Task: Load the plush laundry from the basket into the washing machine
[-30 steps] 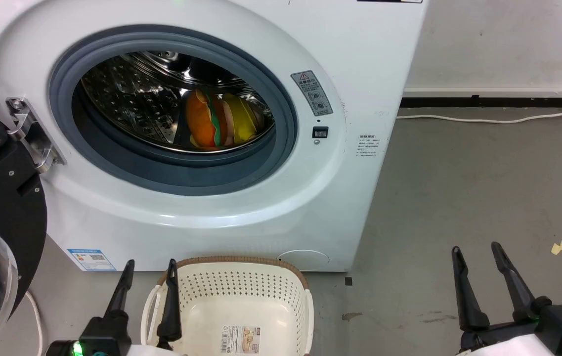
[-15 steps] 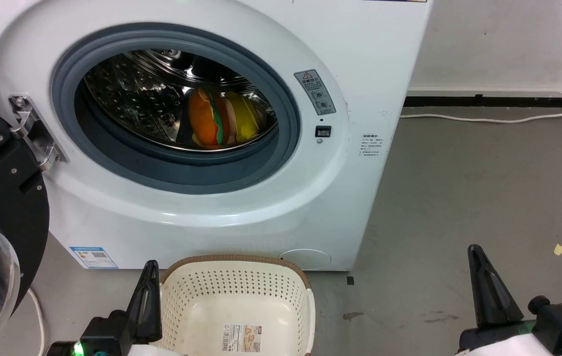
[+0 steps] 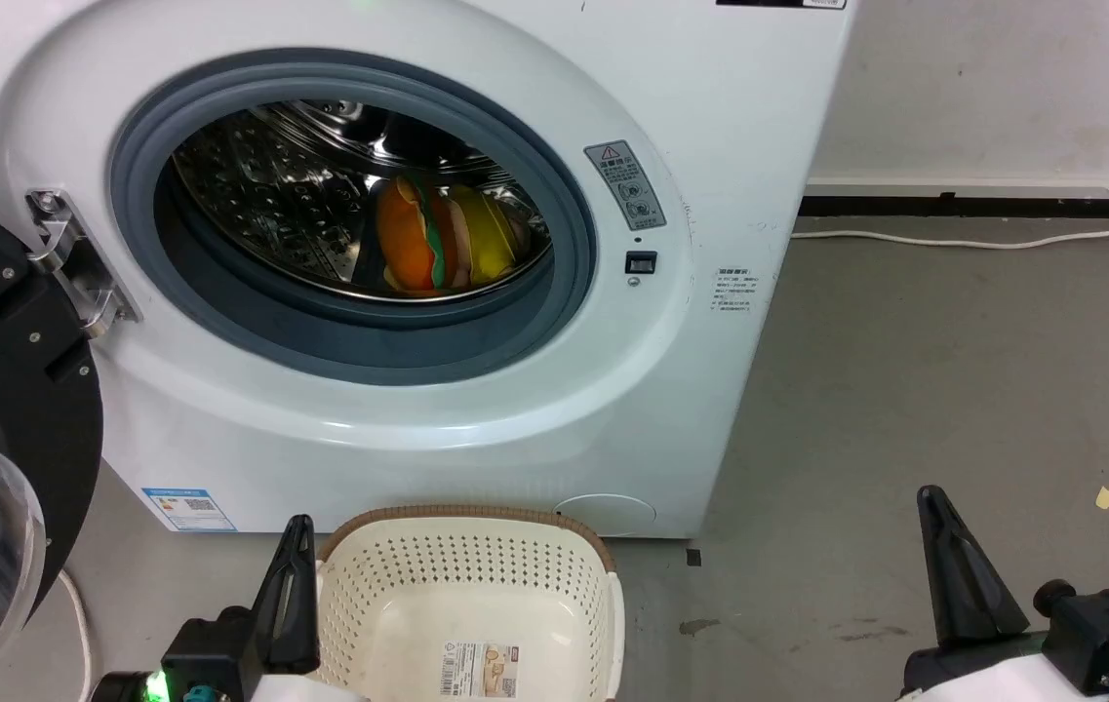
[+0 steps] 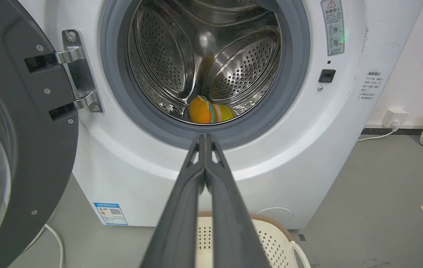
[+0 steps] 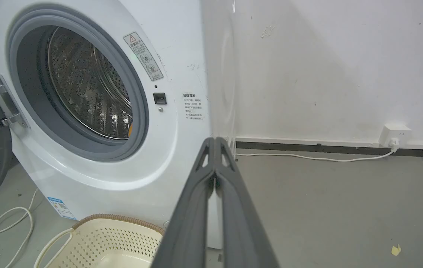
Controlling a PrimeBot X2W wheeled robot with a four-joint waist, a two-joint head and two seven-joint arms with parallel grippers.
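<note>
Pressing its two dark fingers flat together with nothing between them, the left gripper (image 3: pixel 297 534) sits low by the left rim of the basket (image 3: pixel 461 513), tips pointing toward the washing machine (image 3: pixel 710 97); I cannot tell whether it touches the rim. The right gripper (image 3: pixel 934 512) is clenched on nothing too, above bare floor (image 3: pixel 905 370) well to the right of the basket.

The basket stands on the floor just before the washer's lower front edge, with a paper label (image 3: pixel 478 669) on its inner bottom. The plush laundry (image 3: pixel 427 239) lies inside the steel drum (image 3: pixel 261 185), low down behind the grey gasket (image 3: pixel 369 341). It is turned on edge, orange bun to the left, then the green stripe, yellow to the right.

The black-rimmed glass door (image 3: pixel 18 390) hangs wide open on its hinge at the port's left side. A white cable (image 3: pixel 954 240) runs along the floor's far edge by the wall, and a small yellow scrap (image 3: pixel 1107 496) lies on the floor at the right.
</note>
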